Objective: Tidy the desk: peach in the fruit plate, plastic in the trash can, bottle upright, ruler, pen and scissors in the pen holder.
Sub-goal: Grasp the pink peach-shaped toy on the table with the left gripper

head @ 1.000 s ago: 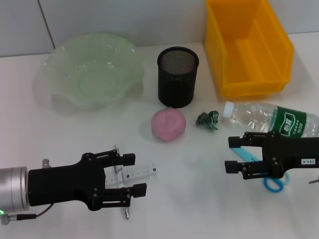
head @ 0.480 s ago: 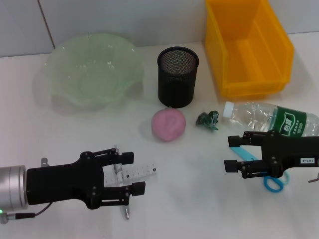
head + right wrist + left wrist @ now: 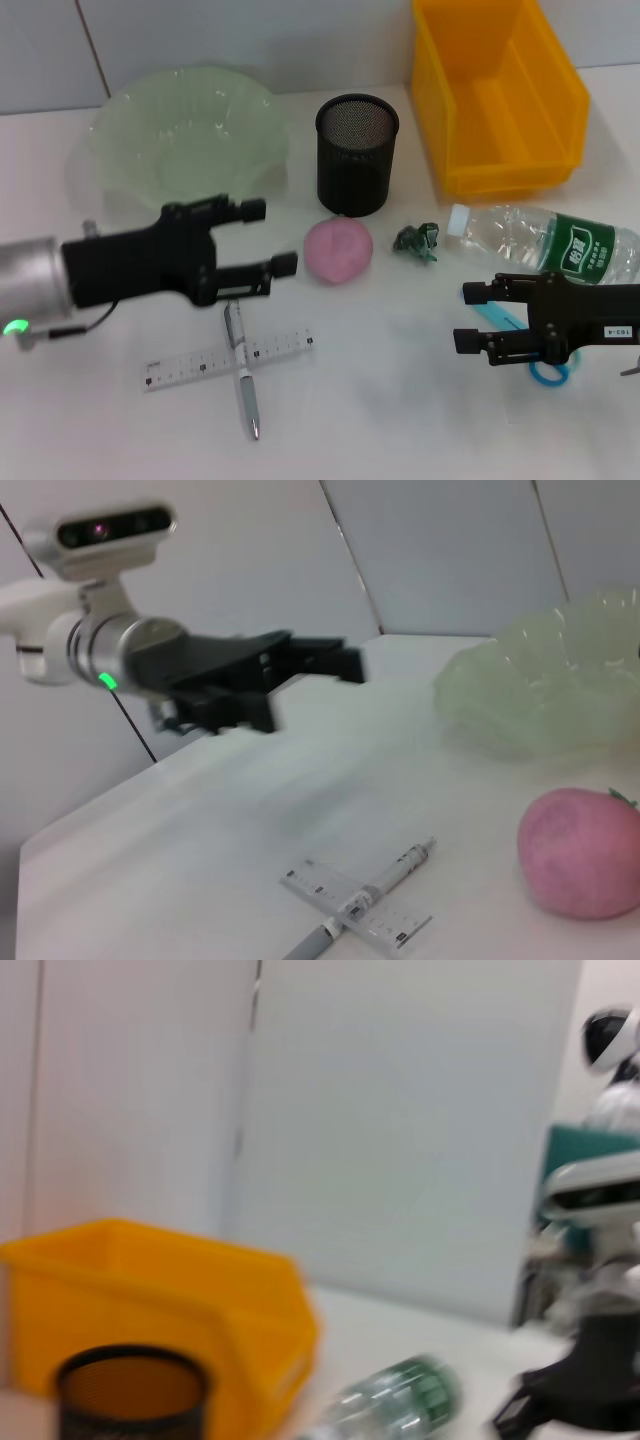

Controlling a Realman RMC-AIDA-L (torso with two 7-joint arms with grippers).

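The pink peach lies mid-table, in front of the black mesh pen holder. Just left of it, my left gripper is open and empty. Behind that arm stands the pale green fruit plate. A clear ruler and a silver pen lie crossed near the front edge. The crumpled green plastic sits beside the cap of the bottle, which lies on its side. My right gripper hovers open over the blue scissors, which it partly hides.
The yellow trash can stands at the back right, beside the pen holder. A grey wall runs close behind the table. Bare tabletop shows between the pen and the right gripper.
My left gripper has moved away from the ruler and pen, back and rightward toward the peach, uncovering them. The right gripper has barely shifted.
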